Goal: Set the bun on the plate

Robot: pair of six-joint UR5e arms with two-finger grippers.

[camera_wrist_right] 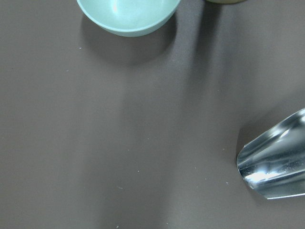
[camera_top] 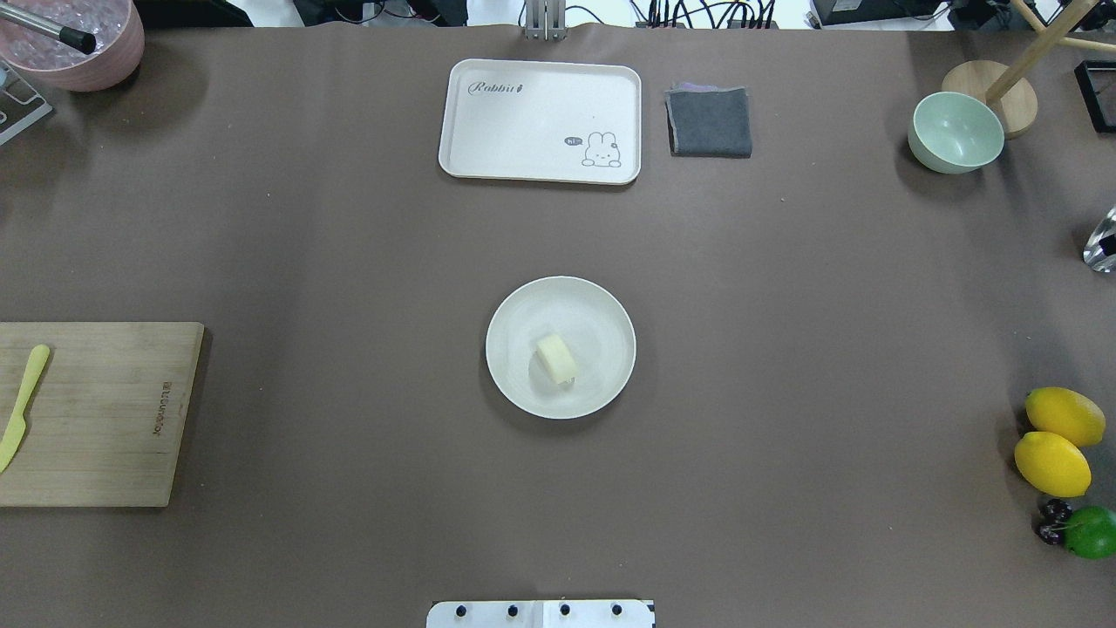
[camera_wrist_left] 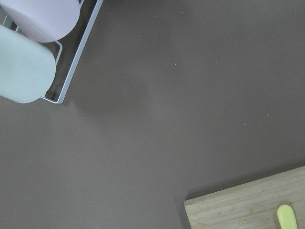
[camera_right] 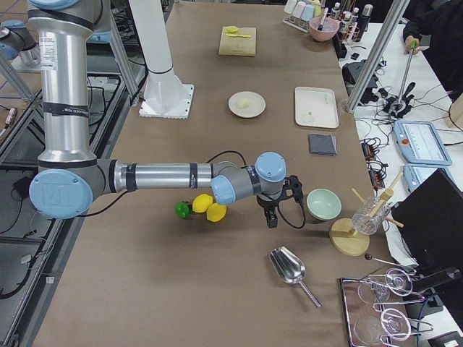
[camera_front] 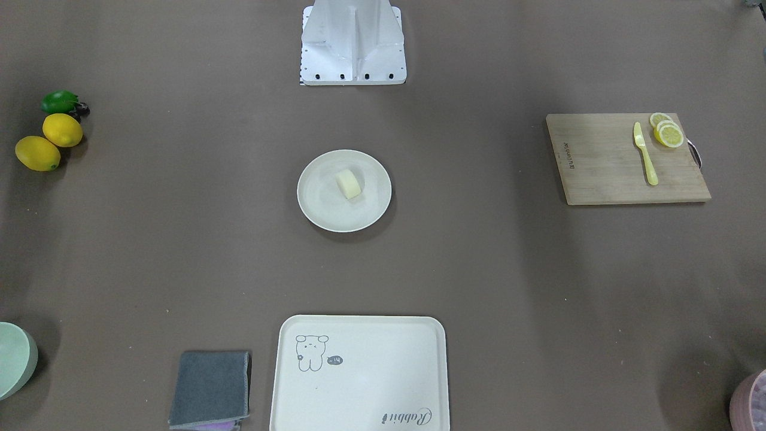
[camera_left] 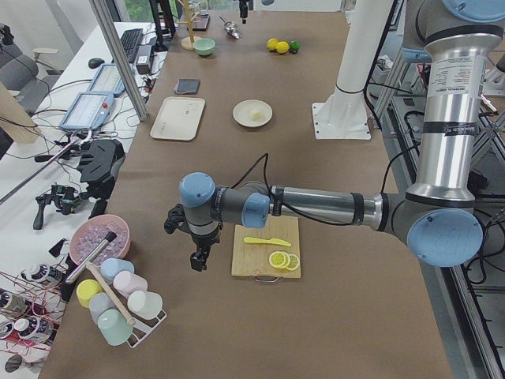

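Observation:
The pale cream bun (camera_front: pixel 348 183) (camera_top: pixel 556 358) lies on the round off-white plate (camera_front: pixel 312 205) (camera_top: pixel 513 371) at the table's centre, a little off the plate's middle. Neither gripper shows in the overhead or front-facing views. In the exterior left view my left gripper (camera_left: pixel 199 257) hangs over bare table beside the cutting board (camera_left: pixel 267 245), far from the plate (camera_left: pixel 241 116). In the exterior right view my right gripper (camera_right: pixel 271 217) hangs near the green bowl (camera_right: pixel 323 204), also far from the plate (camera_right: pixel 237 108). I cannot tell whether either is open or shut.
A cream tray (camera_top: pixel 488 157) and a grey cloth (camera_top: pixel 710 122) lie beyond the plate. The cutting board (camera_top: pixel 105 410) holds a yellow knife (camera_front: pixel 645 154) and lemon slices (camera_front: pixel 668 133). Lemons (camera_top: pixel 1053 462), a lime (camera_top: pixel 1092 532), a metal scoop (camera_right: pixel 289 267) and a cup rack (camera_left: pixel 118 304) stand at the table's ends.

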